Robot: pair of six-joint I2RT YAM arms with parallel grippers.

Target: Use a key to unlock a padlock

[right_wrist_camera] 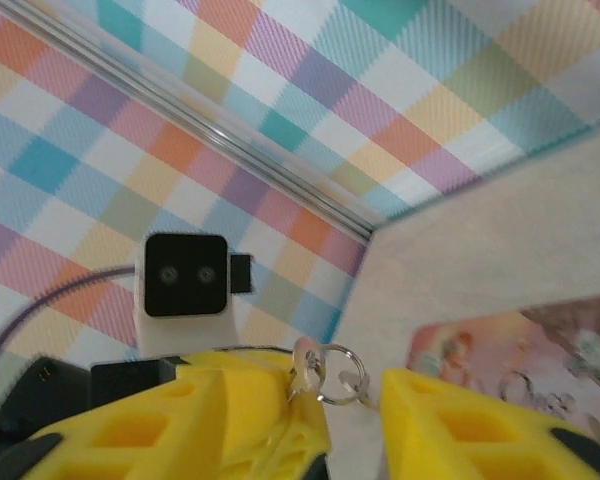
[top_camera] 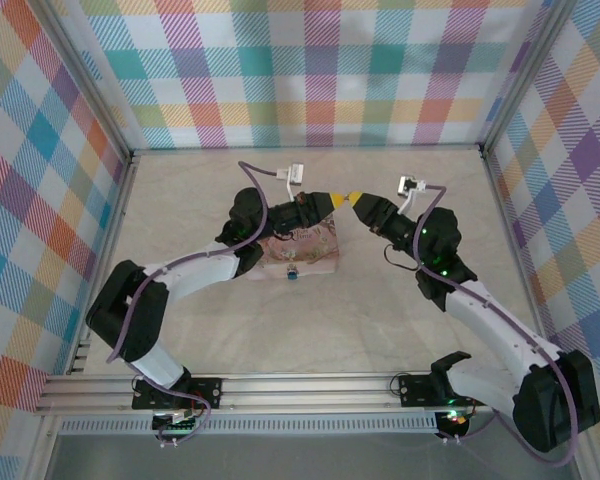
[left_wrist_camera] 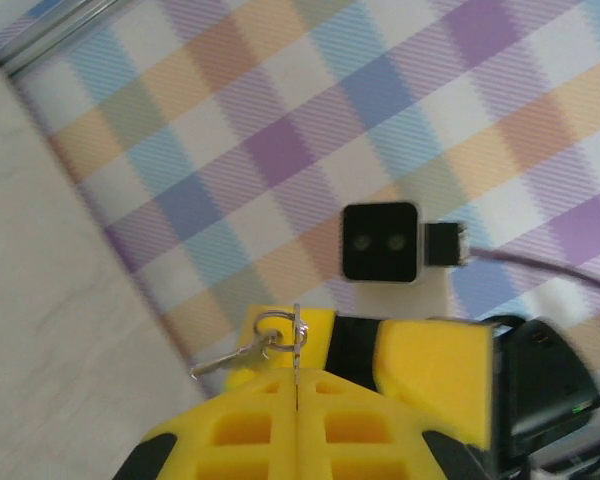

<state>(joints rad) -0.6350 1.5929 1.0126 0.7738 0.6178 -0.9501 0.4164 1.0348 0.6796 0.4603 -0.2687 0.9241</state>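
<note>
On the table (top_camera: 430,330), around its middle: tin (top_camera: 315,250), lying flat. Just before the tin's near edge: padlock (top_camera: 292,270), on the table. Across the tin's left part: left arm, reaching in from the near left. Above the tin's far right corner: left fingers (top_camera: 334,199) and right fingers (top_camera: 357,198), tip to tip, well off the table.

In the left wrist view, upright between the left fingers' tips: key (left_wrist_camera: 296,345). Through its top, on the left: ring (left_wrist_camera: 272,325). Hanging off the ring, further left: spare key (left_wrist_camera: 228,360). Behind and right of the ring: right fingers, apart.

In the right wrist view, ring in the gap between the right fingers; tin to the lower right.
</note>
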